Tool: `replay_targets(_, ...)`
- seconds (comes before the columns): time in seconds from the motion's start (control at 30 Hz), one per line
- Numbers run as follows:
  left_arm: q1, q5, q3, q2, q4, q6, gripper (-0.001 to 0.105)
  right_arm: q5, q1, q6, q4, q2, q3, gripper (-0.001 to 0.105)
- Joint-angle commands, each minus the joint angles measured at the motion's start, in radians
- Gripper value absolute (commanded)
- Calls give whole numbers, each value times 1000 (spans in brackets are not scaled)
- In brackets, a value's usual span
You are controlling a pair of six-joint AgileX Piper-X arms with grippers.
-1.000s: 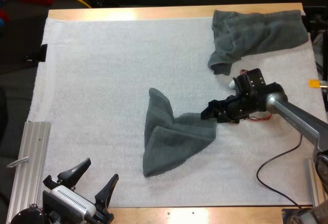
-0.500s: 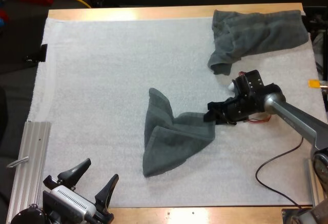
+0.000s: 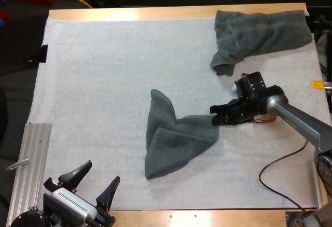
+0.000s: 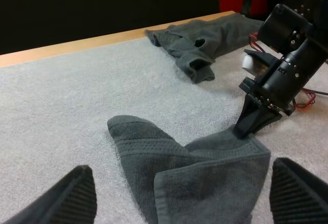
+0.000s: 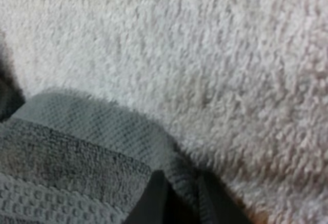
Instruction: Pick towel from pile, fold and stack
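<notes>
The mat (image 3: 104, 81) gives room to fold. The pile (image 3: 259, 32) sits at its far right. One towel (image 3: 174, 144) lies bunched mid-mat, its corner pinched tight in the right tool (image 3: 215, 117), likely to pull it flat. The left tool (image 3: 104, 170) rests at the near edge, fingers apart, holding nothing

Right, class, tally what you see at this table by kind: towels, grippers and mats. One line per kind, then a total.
Towels: 2, the mid-mat towel and the crumpled towel at the mat's far right.
Grippers: 2, the left gripper open, the right gripper shut on the mid-mat towel's edge.
White mat: 1.
Total: 5.
</notes>
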Motion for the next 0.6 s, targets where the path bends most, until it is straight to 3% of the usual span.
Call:
replay_targets(0.0,-1,7,-6,-99,-7,-12,68,29,2,-17,19,1,6,1)
replay_targets(0.17,-1,4,-6,-54,-7,-12,68,163,2,-89,54,-59,6,1)
replay_targets(0.4,-1,5,-6,113,-7,-12,68,513,2,-200,176,-154,6,1)
replay_targets(0.57,-1,6,-6,257,-7,-9,68,602,2,-239,231,-175,6,1)
